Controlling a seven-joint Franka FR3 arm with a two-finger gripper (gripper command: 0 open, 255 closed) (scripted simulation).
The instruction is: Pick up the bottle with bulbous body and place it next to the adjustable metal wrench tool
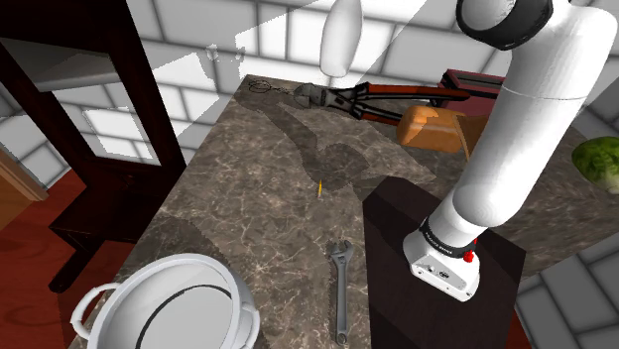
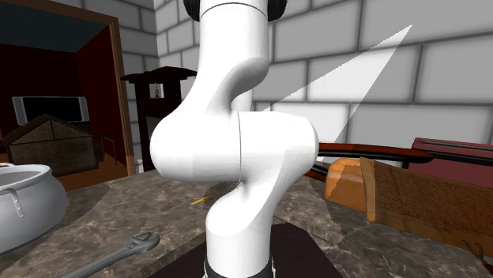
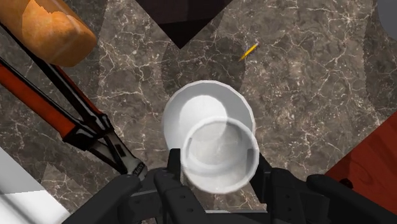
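The fingers [image 3: 263, 181] are clamped on the white bottle [image 3: 213, 137] - one black pad on each side of its narrower neck, seen end-on in the wrist view. In the shoulder view the bottle [image 1: 342, 35] hangs high above the far part of the marbled bench [image 1: 248, 198], clear of its surface. Below it in the wrist view lie the jaws of a red-handled cutter [image 3: 76, 121]; near that is an orange-brown loaf [image 3: 51, 28], and on the bottle's other side a small yellow sliver [image 3: 249, 51]. The grey wrench [image 1: 339, 292] lies flat on the near part of the bench, well apart from the bottle - just beside the dark stand [image 1: 397, 248] and near a white pot [image 1: 169, 302]. A green leafy vegetable [image 1: 598, 159] sits at the shoulder view's right edge.
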